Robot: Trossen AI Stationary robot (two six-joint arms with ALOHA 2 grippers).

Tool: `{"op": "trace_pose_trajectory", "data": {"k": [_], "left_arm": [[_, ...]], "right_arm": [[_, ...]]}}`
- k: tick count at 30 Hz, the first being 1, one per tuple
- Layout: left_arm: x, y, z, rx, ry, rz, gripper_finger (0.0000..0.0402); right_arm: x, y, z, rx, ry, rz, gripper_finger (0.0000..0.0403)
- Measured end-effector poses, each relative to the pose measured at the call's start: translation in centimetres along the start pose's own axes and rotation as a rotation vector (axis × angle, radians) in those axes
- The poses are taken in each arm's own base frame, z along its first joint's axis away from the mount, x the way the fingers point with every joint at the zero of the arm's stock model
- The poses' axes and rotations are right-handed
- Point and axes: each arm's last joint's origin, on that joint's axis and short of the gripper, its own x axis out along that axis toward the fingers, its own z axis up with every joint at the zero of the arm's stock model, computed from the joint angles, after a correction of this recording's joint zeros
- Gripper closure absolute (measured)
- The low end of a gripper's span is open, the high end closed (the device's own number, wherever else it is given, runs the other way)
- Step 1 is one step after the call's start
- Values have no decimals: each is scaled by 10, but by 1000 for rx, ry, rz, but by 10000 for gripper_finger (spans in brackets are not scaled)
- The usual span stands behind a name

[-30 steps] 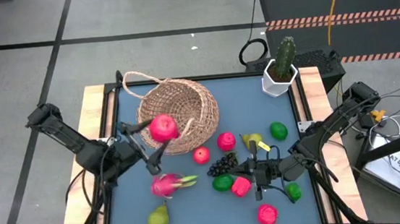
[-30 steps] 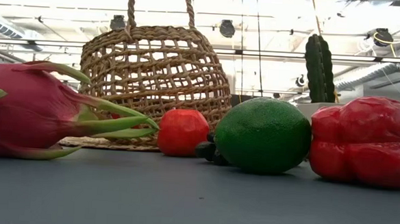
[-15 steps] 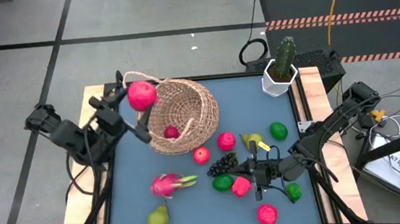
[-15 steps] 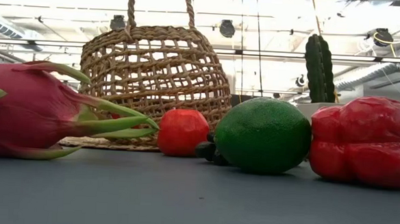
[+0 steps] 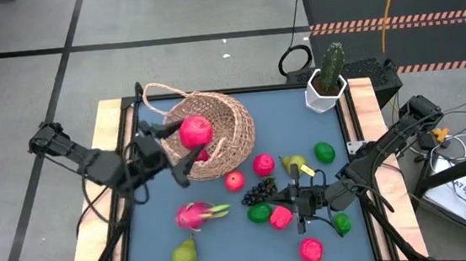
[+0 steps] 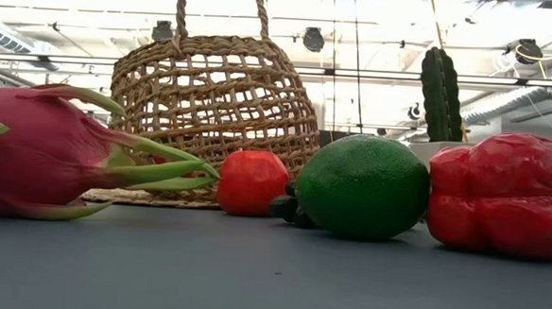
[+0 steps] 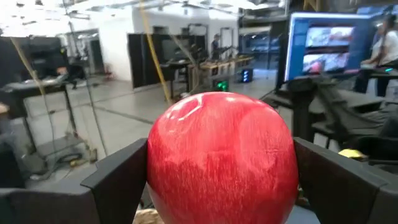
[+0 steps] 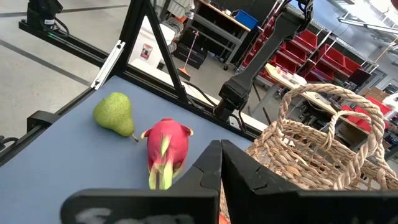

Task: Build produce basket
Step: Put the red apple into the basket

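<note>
The tan wicker basket [image 5: 214, 134] rests on the blue table, with its thin handle [image 5: 158, 90] toward the far left; one red fruit [image 5: 205, 155] lies inside. My left gripper [image 5: 188, 140] is over the basket's left rim, shut on a red apple [image 5: 196, 131]. Loose produce lies near the basket: a dragon fruit [image 5: 195, 214], pears [image 5: 184, 253], small red fruits [image 5: 263, 164], grapes [image 5: 261, 190] and limes [image 5: 324, 151]. My right gripper [image 5: 295, 199] waits, shut, among the fruit on the right. My left gripper pinches the red apple [image 7: 221, 155] between its two fingers, one finger [image 7: 118, 177] on each opposite side of it. The fingers come from the table's left. The apple is lifted clear, above the basket.
A cactus in a white pot [image 5: 325, 84] stands at the table's far right corner. In the low view the dragon fruit [image 6: 39, 152], a lime [image 6: 362, 186] and a lumpy red fruit [image 6: 506, 193] lie in front of the basket [image 6: 212, 113]. Wooden rails [image 5: 106, 150] edge the table.
My left gripper, keeping hold of the red apple, swung up toward the table's far left corner, then came back right over the basket's opening. The right arm and the loose fruit stayed where they were.
</note>
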Motion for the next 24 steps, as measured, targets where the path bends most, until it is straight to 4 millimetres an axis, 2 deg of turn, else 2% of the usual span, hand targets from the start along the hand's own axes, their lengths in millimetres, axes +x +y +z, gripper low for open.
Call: {"op": "trace_pose_trajectory", "data": {"k": [5, 9, 13, 19, 24], "left_arm": [[20, 14, -6, 70, 43, 77, 34], [32, 31, 6, 64, 102, 38, 34], [43, 54, 11, 78, 244, 17, 34], [57, 85, -1, 66, 419, 31, 34], [66, 98, -13, 101, 466, 88, 34]], "right_arm": [[0, 0, 0, 0, 0, 2, 403], [0, 0, 0, -1, 0, 2, 403], [0, 0, 0, -3, 3, 3, 403], [0, 1, -1, -5, 6, 4, 403], [0, 1, -1, -6, 10, 5, 403]]}}
